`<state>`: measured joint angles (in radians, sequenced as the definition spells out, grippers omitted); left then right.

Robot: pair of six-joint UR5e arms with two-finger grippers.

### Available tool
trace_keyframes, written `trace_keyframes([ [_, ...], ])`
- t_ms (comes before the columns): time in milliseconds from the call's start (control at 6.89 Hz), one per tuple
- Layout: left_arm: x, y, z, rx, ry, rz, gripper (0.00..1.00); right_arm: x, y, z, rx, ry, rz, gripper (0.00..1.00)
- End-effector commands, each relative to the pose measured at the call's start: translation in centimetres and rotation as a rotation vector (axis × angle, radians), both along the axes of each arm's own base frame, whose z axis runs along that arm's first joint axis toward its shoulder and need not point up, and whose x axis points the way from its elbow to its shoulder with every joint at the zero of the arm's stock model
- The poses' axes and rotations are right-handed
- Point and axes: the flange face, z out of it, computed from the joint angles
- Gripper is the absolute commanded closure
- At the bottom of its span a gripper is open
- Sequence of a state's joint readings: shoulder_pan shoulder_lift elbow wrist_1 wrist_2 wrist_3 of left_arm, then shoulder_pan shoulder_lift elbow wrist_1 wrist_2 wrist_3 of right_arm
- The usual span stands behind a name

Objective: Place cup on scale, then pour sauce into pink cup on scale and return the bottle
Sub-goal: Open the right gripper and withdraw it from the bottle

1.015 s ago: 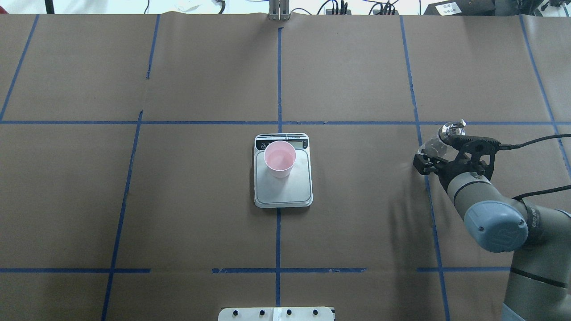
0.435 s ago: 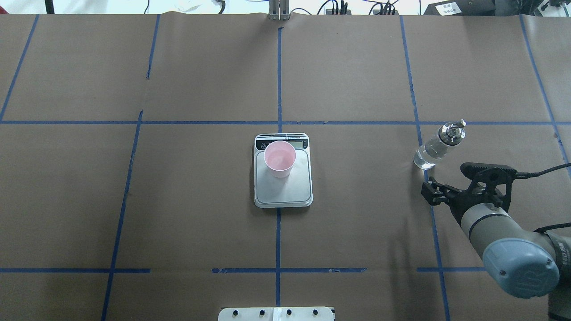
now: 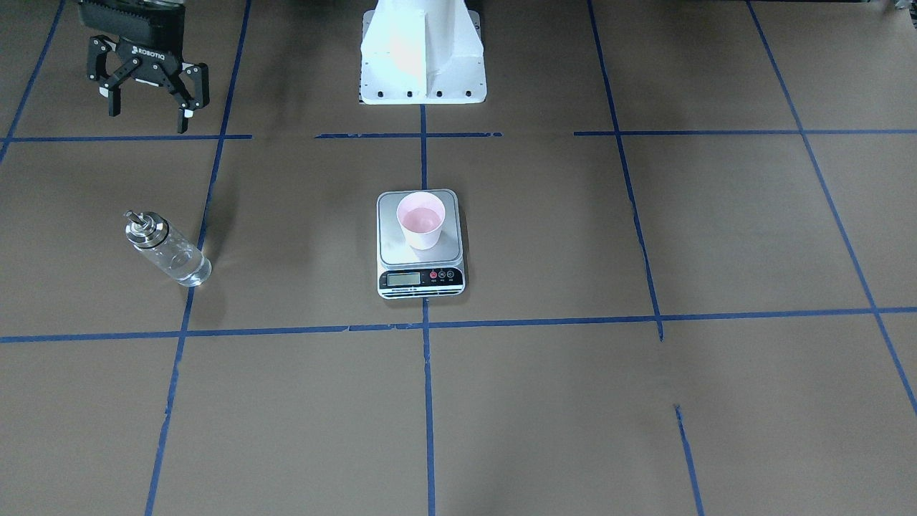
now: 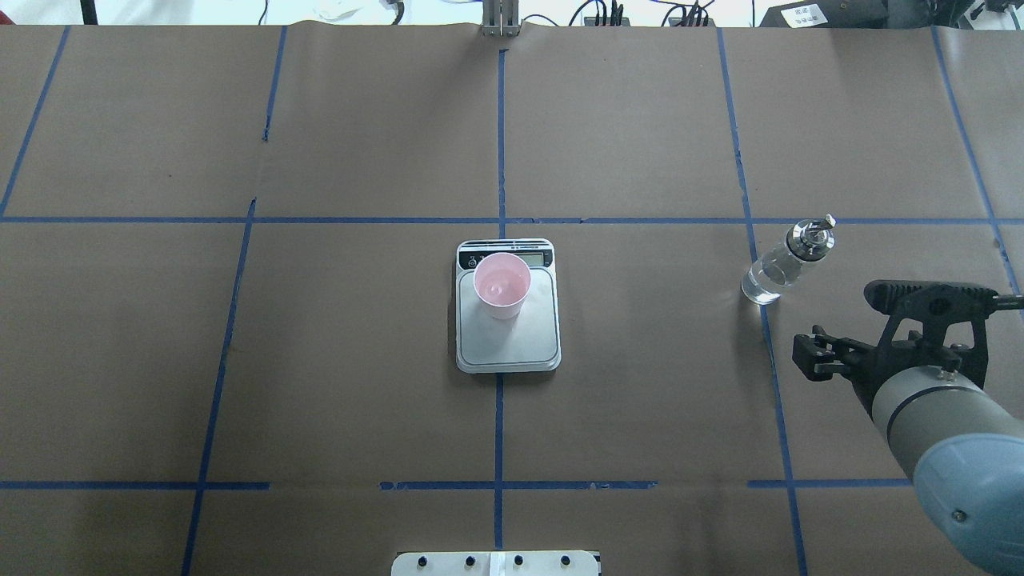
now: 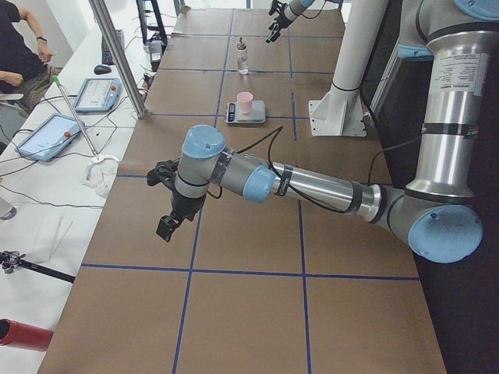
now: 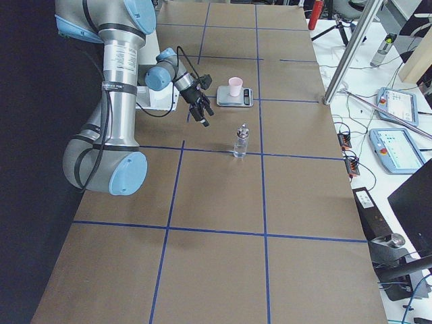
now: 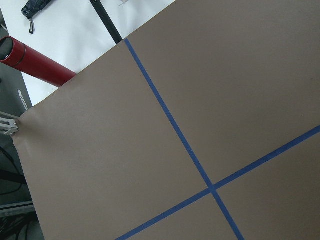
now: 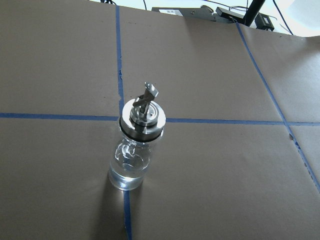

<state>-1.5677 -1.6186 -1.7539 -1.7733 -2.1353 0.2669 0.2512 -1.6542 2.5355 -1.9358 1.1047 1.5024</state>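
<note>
right fingers [image 3: 193, 89] spread, empty. bottle [image 3: 168, 251] upright on surface, robot's right side, well apart, outboard of them; right arm nearer. cup [image 3: 421, 218] on scale [image 3: 420, 278]. left fingers [image 5: 165, 227]: state can't tell.

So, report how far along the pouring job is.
Done: cup sits on the scale, seemingly holding sauce; bottle stands upright on the table, released. In hand: nothing; right tool is open, apart from the bottle. Left: apparently nothing.
</note>
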Motion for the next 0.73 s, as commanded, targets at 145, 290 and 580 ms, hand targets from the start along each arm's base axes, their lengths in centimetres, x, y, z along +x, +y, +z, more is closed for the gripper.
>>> trace_keyframes([
  [145, -0.1, 0.1, -0.3, 0.005, 0.003, 0.0, 0.0, 3.8, -5.5, -8.6, -0.072, -0.01, -0.087, 0.0],
  [290, -0.1, 0.1, -0.4, 0.007, 0.003, 0.0, 0.0, 5.7, -7.6, -8.9, -0.075, 0.008, -0.119, 0.0],
  [580, -0.1, 0.1, -0.7, 0.012, 0.003, 0.0, 0.0, 10.6, -14.6, -8.4, -0.132, 0.033, -0.215, 0.0],
])
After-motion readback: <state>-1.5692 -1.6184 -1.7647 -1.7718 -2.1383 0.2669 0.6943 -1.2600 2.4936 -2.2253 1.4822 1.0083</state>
